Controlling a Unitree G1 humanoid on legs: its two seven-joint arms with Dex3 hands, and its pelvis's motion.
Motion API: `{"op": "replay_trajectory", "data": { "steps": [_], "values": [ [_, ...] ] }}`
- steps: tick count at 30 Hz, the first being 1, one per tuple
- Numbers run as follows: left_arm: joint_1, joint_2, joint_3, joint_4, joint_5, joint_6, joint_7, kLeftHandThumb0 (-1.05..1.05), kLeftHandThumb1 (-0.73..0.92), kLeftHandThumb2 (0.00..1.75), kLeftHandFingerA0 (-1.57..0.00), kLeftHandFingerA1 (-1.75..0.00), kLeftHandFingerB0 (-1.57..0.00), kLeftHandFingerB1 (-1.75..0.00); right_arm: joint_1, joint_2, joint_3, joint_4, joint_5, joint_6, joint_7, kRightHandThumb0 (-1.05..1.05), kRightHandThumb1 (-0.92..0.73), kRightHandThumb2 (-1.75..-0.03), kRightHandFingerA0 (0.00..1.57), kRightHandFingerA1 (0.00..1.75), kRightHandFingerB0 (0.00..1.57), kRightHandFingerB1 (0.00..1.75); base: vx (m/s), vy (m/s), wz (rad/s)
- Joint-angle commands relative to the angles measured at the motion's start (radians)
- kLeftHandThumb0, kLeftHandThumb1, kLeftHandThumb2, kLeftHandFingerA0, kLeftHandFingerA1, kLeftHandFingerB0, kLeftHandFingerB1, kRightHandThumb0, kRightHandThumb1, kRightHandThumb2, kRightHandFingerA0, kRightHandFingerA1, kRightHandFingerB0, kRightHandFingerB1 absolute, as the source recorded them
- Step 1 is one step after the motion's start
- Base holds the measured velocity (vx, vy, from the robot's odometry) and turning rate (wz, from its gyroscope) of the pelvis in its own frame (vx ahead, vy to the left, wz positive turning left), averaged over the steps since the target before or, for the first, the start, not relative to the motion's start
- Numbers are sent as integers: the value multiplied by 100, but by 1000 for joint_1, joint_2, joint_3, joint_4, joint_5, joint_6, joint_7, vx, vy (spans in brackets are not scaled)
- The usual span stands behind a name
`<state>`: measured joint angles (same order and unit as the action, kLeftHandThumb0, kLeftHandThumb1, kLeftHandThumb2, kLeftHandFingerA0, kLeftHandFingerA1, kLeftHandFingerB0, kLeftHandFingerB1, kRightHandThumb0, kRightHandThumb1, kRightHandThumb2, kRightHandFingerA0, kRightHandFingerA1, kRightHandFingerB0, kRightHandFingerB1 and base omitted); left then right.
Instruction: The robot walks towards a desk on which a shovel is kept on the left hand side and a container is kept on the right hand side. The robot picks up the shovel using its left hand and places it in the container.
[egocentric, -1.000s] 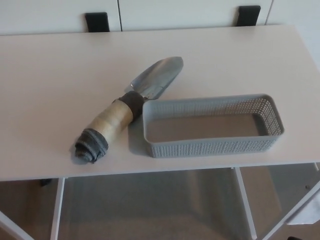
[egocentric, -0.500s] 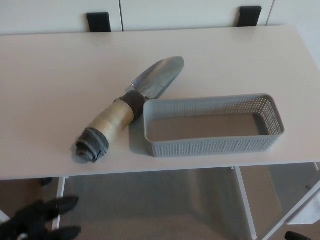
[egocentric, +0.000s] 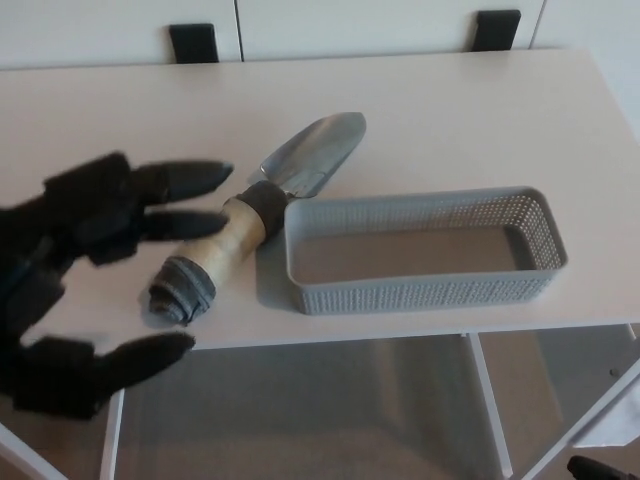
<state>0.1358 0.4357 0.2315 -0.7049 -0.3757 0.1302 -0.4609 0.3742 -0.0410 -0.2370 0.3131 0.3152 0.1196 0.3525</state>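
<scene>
Left robot hand (egocentric: 85, 275) is in my view at picture left, fingers spread wide, holding nothing. Two fingers (egocentric: 190, 178) point toward the trowel handle, thumb below, near the bench's front edge. From this angle the fingertips overlap the handle, but I can't tell if they touch it.

Garden trowel (egocentric: 255, 215) lies flat on the white bench (egocentric: 450, 110), diagonal: metal blade up and right, tan handle with dark grey wrapped end down and left. It sits just left of the container, dark collar right by the container's far-left corner; contact unclear.

Grey perforated plastic basket (egocentric: 425, 292) sits on the bench's right half, long side running left to right, nothing inside.

Right robot hand is barely in frame, a fingertip at the bottom right corner. Two black brackets (egocentric: 193, 42) show at the bench's far edge.
</scene>
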Motion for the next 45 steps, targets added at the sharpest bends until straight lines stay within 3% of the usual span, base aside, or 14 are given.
{"op": "replay_trajectory", "data": {
  "steps": [1, 4, 6, 7, 11, 12, 13, 17, 18, 19, 25, 27, 29, 45],
  "values": [
    [-421, 74, -251, 233, 726, -109, 275, -65, 48, 77, -27, -44, -18, -39, -12, -18, 5, -11, -26, -19, -24, -12, -42, -55, 70, 65, 51, 54, 0, 0, 0],
    [-457, 99, -335, 315, 833, -25, 291, -63, 47, 74, -19, -41, -15, -36, -12, -25, 11, -9, -30, -34, -8, -11, -44, -54, 68, 65, 50, 55, 0, 0, 0],
    [-490, 95, -398, 375, 891, 45, 302, -58, 55, 57, -19, -32, -17, -27, -15, -27, 11, -18, -28, -21, -14, -13, -42, -55, 68, 64, 50, 54, 0, 0, 0],
    [-504, 94, -424, 401, 916, 69, 305, -32, 32, 89, -1, -49, 0, -46, -16, -24, 10, -21, -26, -16, -20, -12, -42, -55, 69, 64, 50, 54, 0, 0, 0],
    [-532, 80, -498, 480, 971, 129, 320, -33, 29, 88, -2, -50, 0, -47, -14, -23, 14, -34, -24, -5, -24, -9, -44, -54, 69, 64, 50, 53, 0, 0, 0],
    [-533, 77, -514, 496, 988, 137, 328, -65, 42, 77, -3, -39, -13, -39, -10, -25, 17, -35, -28, -11, -22, -10, -44, -55, 69, 64, 50, 53, 0, 0, 0],
    [-534, 71, -530, 518, 1004, 139, 344, -67, 44, 73, -7, -39, -10, -31, -8, -28, 20, -36, -32, -16, -20, -11, -44, -55, 70, 64, 50, 53, 0, 0, 0],
    [-537, 54, -583, 596, 1059, 145, 407, -61, 40, 72, -6, -30, -11, -31, -9, -34, 27, -36, -46, -19, -30, -12, -43, -51, 72, 61, 54, 52, 0, 0, 0],
    [-536, 51, -592, 608, 1066, 152, 414, -55, 48, 54, -7, -29, -13, -26, -8, -34, 27, -37, -45, -18, -30, -11, -43, -51, 73, 61, 54, 52, 0, 0, 0],
    [-535, 47, -606, 623, 1075, 163, 422, -58, 39, 71, -6, -25, -11, -30, -5, -32, 30, -47, -46, -13, -35, -11, -43, -51, 74, 61, 55, 52, 0, 0, 0],
    [-538, 39, -667, 700, 1125, 192, 474, -54, 37, 70, -5, -21, -9, -30, -8, -38, 34, -36, -50, -19, -30, -14, -41, -55, 75, 64, 53, 53, 0, 0, 0],
    [-538, 41, -679, 718, 1130, 189, 486, -51, 45, 54, -1, -28, -11, -26, -10, -40, 35, -34, -51, -17, -30, -11, -41, -51, 75, 61, 55, 51, 0, 0, 0],
    [-531, 52, -689, 726, 1141, 186, 486, -56, 38, 72, -5, -22, -8, -29, -1, -37, 36, -45, -49, -16, -31, -12, -42, -54, 75, 63, 53, 52, 0, 0, 0],
    [-575, 58, -757, 849, 1187, 257, 497, -56, 39, 72, -5, -23, -8, -29, 1, -52, 49, -35, -65, -47, 0, -10, -44, -51, 72, 60, 54, 51, 0, 0, 0]
  ]
}}
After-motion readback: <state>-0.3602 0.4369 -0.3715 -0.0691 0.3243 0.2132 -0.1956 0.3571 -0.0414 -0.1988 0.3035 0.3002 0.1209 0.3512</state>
